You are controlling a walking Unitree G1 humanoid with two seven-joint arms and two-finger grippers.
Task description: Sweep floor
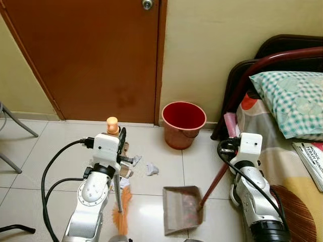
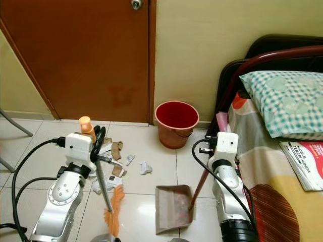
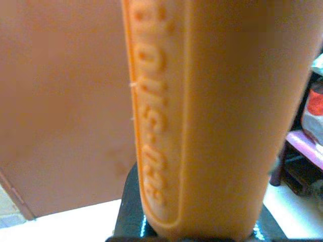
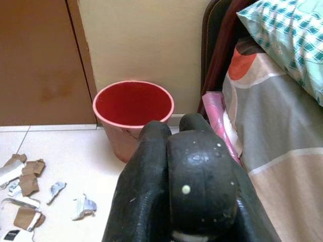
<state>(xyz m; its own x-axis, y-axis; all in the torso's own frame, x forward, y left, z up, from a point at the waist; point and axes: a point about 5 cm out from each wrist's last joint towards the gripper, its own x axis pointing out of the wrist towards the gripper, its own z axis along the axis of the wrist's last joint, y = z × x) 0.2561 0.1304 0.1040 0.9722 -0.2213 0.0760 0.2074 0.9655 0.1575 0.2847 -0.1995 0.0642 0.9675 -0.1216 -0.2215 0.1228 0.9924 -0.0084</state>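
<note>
Left gripper (image 1: 121,138) clamped my broom (image 1: 121,212) handle; right gripper (image 1: 228,147) closed on dustpan (image 1: 182,207) handle. Paper scraps (image 2: 117,156) lay near door (image 1: 101,55), just beyond bristles. Judged best: reach past scraps, short low strokes toward dustpan, lip flat on floor (image 1: 50,151).

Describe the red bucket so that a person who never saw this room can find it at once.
Look at the brown door and follow its frame to the floor; the red bucket stands just beside it against the yellow wall, before the bed. It is the one round, upright, open container, unlike the flat dustpan and paper scraps nearby.
</note>
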